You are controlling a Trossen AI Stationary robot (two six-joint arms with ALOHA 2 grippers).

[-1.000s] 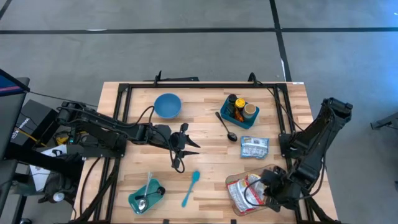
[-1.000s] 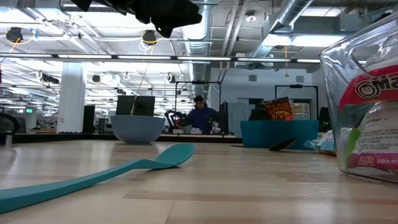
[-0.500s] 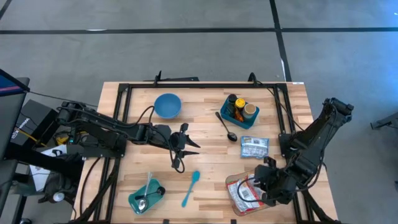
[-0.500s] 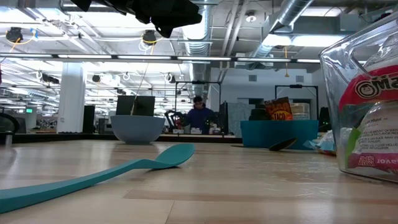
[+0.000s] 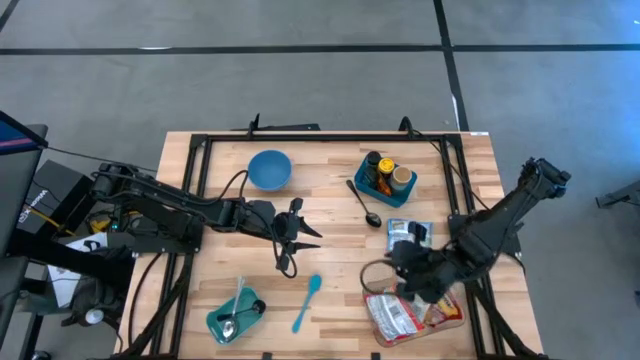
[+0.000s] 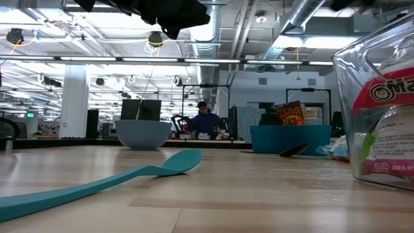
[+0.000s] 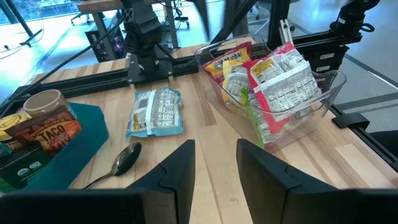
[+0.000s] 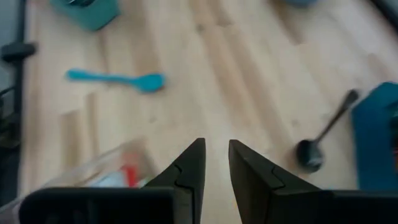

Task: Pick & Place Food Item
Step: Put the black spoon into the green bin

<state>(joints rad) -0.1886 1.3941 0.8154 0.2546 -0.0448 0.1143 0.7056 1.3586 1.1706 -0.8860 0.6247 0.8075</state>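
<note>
Reading "TACO" is possible only on the dark packet [image 7: 48,132] standing in the teal bin [image 7: 87,134] at the counter's far left, as the left wrist view shows it. From low down, the clear container [image 6: 381,110] shows red partial lettering on a packet inside. Overhead, that container [image 5: 412,312] sits near the right edge, full of snack packets. A silver-blue food pouch [image 5: 408,237] lies flat between bin and container, just behind the right hand [image 5: 403,262], which hovers empty with fingers narrowly parted. Mid-counter, the left hand [image 5: 290,238] hangs empty, slightly parted.
</note>
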